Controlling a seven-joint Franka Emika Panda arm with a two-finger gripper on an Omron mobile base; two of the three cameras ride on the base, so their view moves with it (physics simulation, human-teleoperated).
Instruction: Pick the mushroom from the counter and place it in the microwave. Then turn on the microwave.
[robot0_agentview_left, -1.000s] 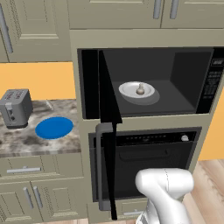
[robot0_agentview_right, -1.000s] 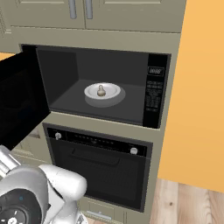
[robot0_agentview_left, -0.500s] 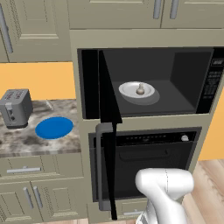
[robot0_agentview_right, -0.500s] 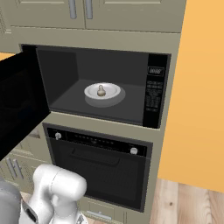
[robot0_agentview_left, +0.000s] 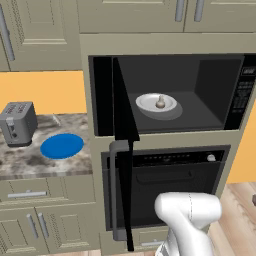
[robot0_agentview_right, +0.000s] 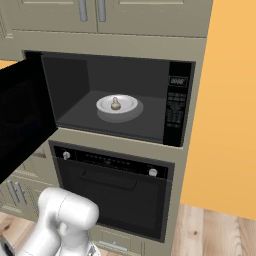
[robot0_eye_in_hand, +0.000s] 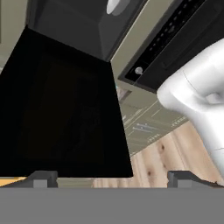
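hand (robot0_eye_in_hand: 112, 177): spread wide, empty, tips in view | mushroom (robot0_agentview_left: 160, 102): on microwave (robot0_agentview_left: 235, 95) turntable | door interior: indistinct black

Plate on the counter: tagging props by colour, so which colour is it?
Blue; the plate shows best in the left base view.

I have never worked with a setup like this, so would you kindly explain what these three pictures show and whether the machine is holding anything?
This is a simulated kitchen with a white robot arm on a driving base. Two cameras ride on the base behind the arm, one at each side; the third looks along the gripper, whose open fingers hold nothing. The microwave stands with its door swung open, and the mushroom sits on the white dish inside. Below is the oven. On the counter stand a toaster and a blue plate.
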